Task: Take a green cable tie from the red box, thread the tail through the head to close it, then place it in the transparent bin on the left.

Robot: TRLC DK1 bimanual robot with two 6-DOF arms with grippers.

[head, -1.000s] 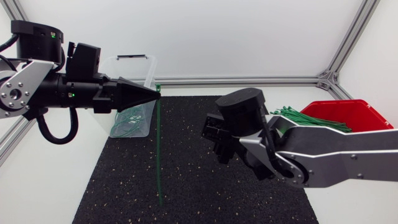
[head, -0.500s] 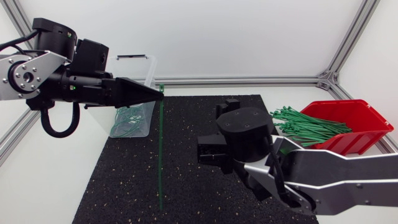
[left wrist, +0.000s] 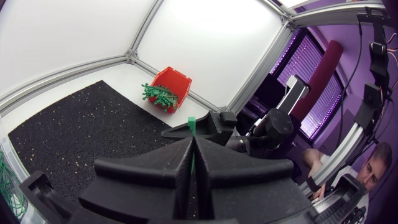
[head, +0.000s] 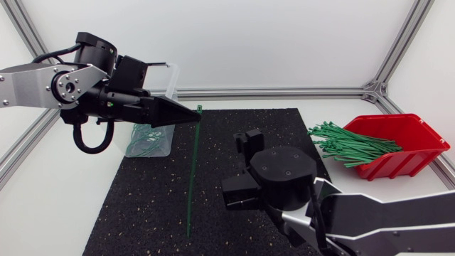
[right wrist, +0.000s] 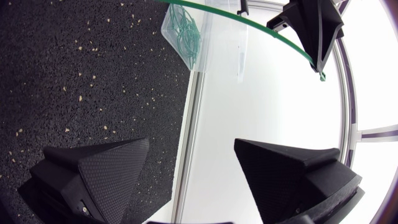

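My left gripper (head: pixel 193 114) is shut on the head end of a green cable tie (head: pixel 193 178), which hangs straight down over the black mat. The left wrist view shows that gripper (left wrist: pixel 190 149) closed, with the tie's head (left wrist: pixel 191 122) poking out at the tips. My right gripper (head: pixel 238 167) stands open just right of the hanging tie, nothing between its fingers. Ahead of the right gripper (right wrist: pixel 193 158), the tie (right wrist: pixel 249 28) crosses the view. The transparent bin (head: pixel 168 89) at the back left holds several closed ties. At the right, the red box (head: pixel 402 142) holds more ties (head: pixel 345 146).
A black speckled mat (head: pixel 142 206) covers the middle of the white table. An aluminium frame rail (head: pixel 284 91) runs along the back edge. The right arm's thick wrist (head: pixel 284 174) hangs over the mat's centre.
My left gripper has carried the tie to the right, away from the bin. My right arm has swung back and slightly left toward the hanging tie, its fingers staying open.
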